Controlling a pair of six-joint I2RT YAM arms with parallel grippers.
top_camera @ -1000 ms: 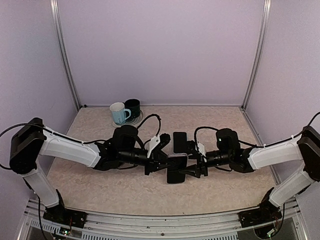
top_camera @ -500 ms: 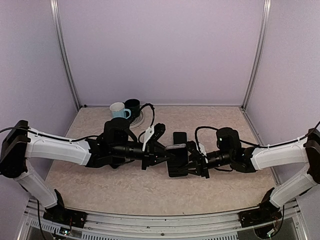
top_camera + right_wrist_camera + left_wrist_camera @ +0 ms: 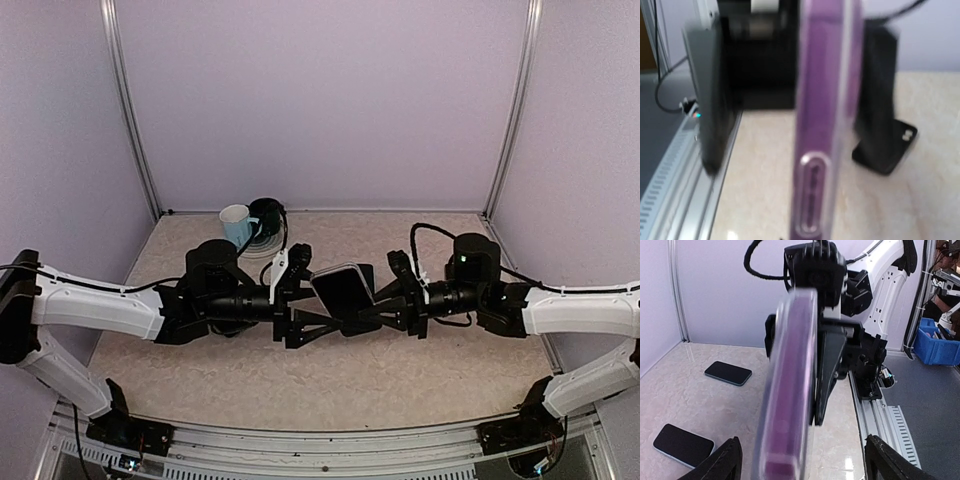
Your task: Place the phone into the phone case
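Note:
A purple phone [image 3: 343, 288] with a clear case rim round its edge hangs tilted above the table's middle. My right gripper [image 3: 381, 304] is shut on its right end. The left wrist view shows that phone [image 3: 790, 390] edge-on, with the right gripper's black fingers [image 3: 829, 365] clamped on it. My left gripper [image 3: 310, 293] is open, its fingers [image 3: 725, 462] spread wide on either side of the phone's left end without touching it. In the right wrist view the phone's purple edge [image 3: 820, 125] with a button cutout fills the middle.
Two dark phones [image 3: 728, 373] [image 3: 682, 445] lie flat on the beige table [image 3: 200, 370]. A light mug [image 3: 236, 222] and a dark mug [image 3: 266, 214] stand at the back left. The metal rail [image 3: 330, 440] runs along the near edge.
The left gripper has opened, let go of the phone and moved up. The right gripper has shut on the phone and taken it over in mid-air.

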